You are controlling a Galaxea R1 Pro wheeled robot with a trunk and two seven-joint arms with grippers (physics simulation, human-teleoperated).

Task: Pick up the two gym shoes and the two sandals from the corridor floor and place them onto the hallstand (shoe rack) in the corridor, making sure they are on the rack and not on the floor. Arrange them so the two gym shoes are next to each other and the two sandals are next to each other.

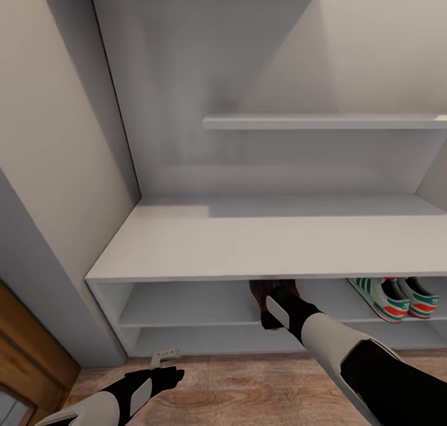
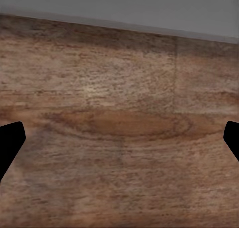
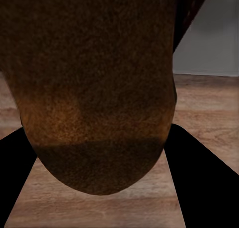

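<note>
Head view: the hallstand (image 1: 186, 240) spans the frame, its white bench top bare, with two open shelf compartments below and a floating shelf (image 1: 323, 123) on the back wall above. The two gym shoes (image 1: 391, 297) sit side by side, touching, in the upper compartment at the right. The right arm reaches from the lower right toward the middle of that same compartment; the right end effector (image 1: 273, 302) is at the compartment's mouth with a brown sandal (image 1: 273, 288) in its grip, the sandal's far end tucked under the bench edge. Whether the sandal rests on the shelf cannot be told. The left end effector (image 1: 162, 376) hangs low over the floor (image 1: 248, 389) just before the hallstand's left end.

Left wrist view: the left end effector (image 2: 119, 140) has its two dark fingertips (image 2: 10, 138) spread wide at opposite edges, nothing between them, over wood-plank floor (image 2: 119, 88) with the hallstand's grey base beyond.

Right wrist view: the right end effector (image 3: 102, 175) is clenched around the sandal (image 3: 94, 78), whose rounded brown sole lies between the two black fingers (image 3: 204, 183), with wood planks behind.
</note>
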